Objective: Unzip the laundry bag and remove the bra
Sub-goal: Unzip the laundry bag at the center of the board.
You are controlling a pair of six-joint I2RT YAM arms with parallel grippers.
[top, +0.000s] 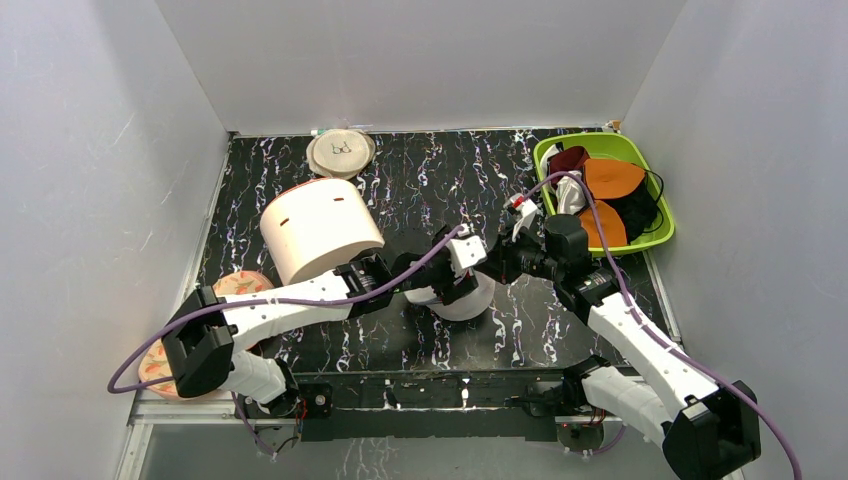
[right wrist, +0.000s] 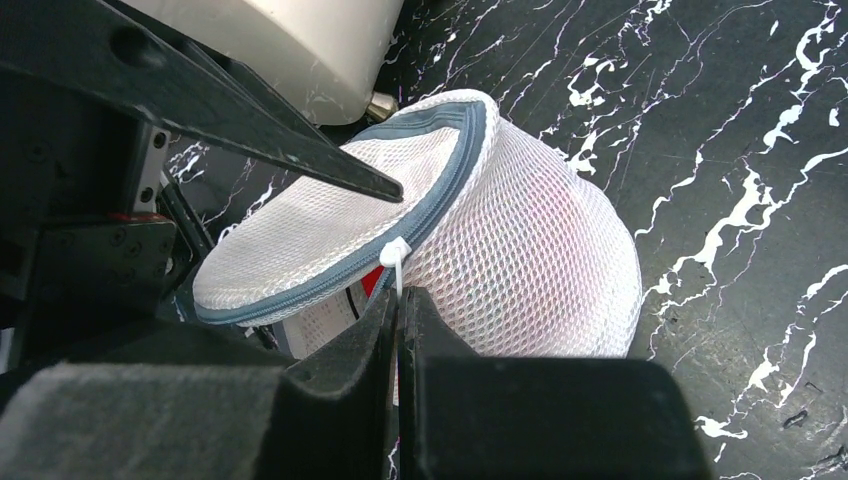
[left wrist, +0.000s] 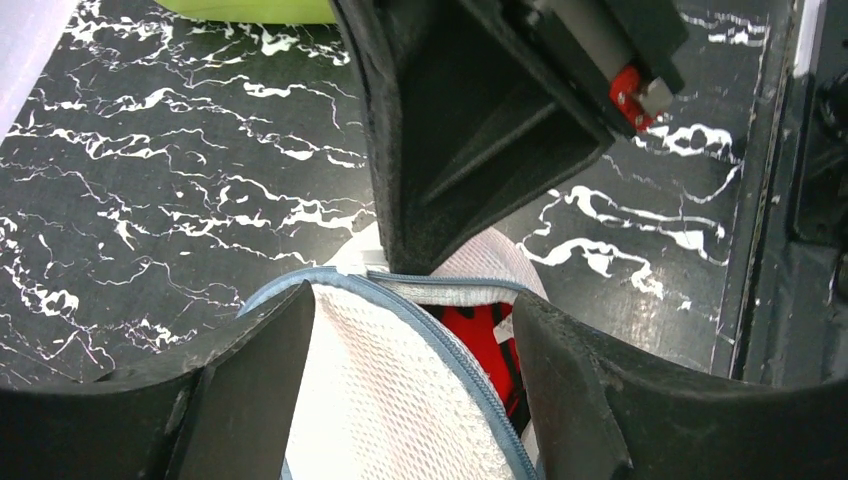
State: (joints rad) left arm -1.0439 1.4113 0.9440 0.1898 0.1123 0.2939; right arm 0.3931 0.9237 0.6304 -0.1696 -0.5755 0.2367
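White mesh laundry bag (right wrist: 520, 250) sat mid-table (top: 400, 180), mostly hidden under both wrists from above. Zip partly open. Bra (left wrist: 490, 345) showed only as a red sliver in the gap. Right gripper (right wrist: 398, 300) was pinched tight on the white zip pull (right wrist: 395, 255). Left gripper (left wrist: 400, 330) was spread wide, straddling the lid; contact unclear.

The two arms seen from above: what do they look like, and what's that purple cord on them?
Both the left arm and right arm have white shells with black joints and bases. A purple cable runs along each to its wrist. The left hand and right hand have black, wedge-shaped fingers with a rough matte surface.
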